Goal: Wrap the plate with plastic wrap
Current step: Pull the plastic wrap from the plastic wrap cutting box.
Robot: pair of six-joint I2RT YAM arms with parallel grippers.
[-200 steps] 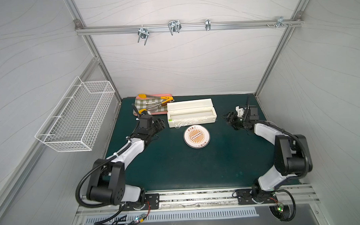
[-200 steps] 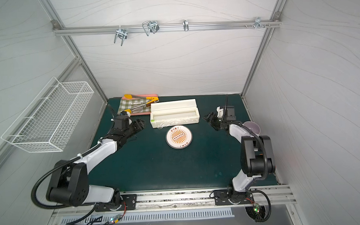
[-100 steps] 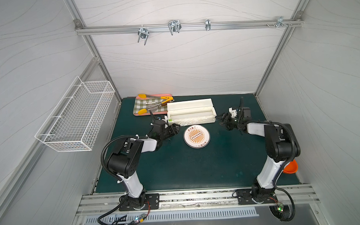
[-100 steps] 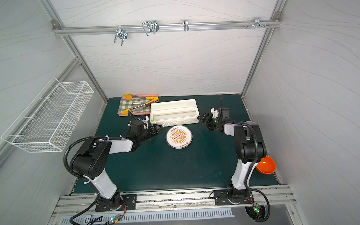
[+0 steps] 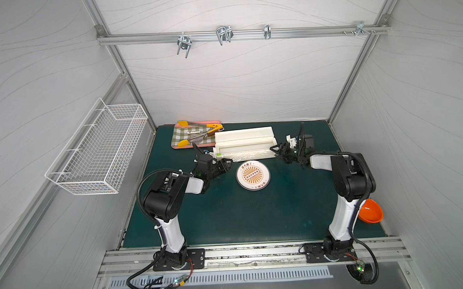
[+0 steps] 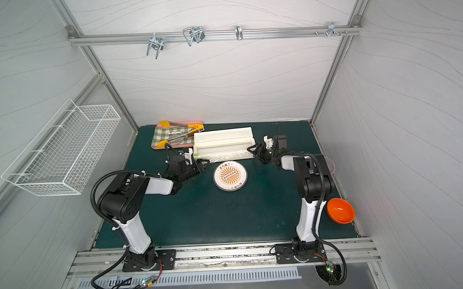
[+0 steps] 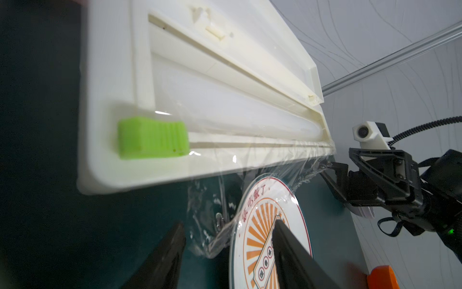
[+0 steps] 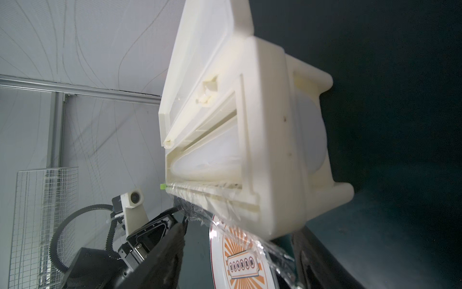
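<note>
plate [image 5: 253, 175]: lying flat on the green mat [image 5: 243, 211], just in front of the dispenser box [image 5: 244, 139]; only its far rim is sitting under film.
plastic wrap [image 7: 225, 197]: hanging as a short crinkled flap from the box's front slot, trailing onto the mat and the plate's edge.
green slider [image 7: 152, 137]: sitting at the box end on the left arm's side.
left gripper [image 5: 228, 165]: jaws standing apart, straddling one flap corner, not pinching it.
right gripper [image 5: 275, 152]: jaws standing wide apart at the opposite box end, flap corner lying between them, no grip showing.
orange bowl [image 5: 370, 210]: sitting by the right arm, well apart from the plate.
</note>
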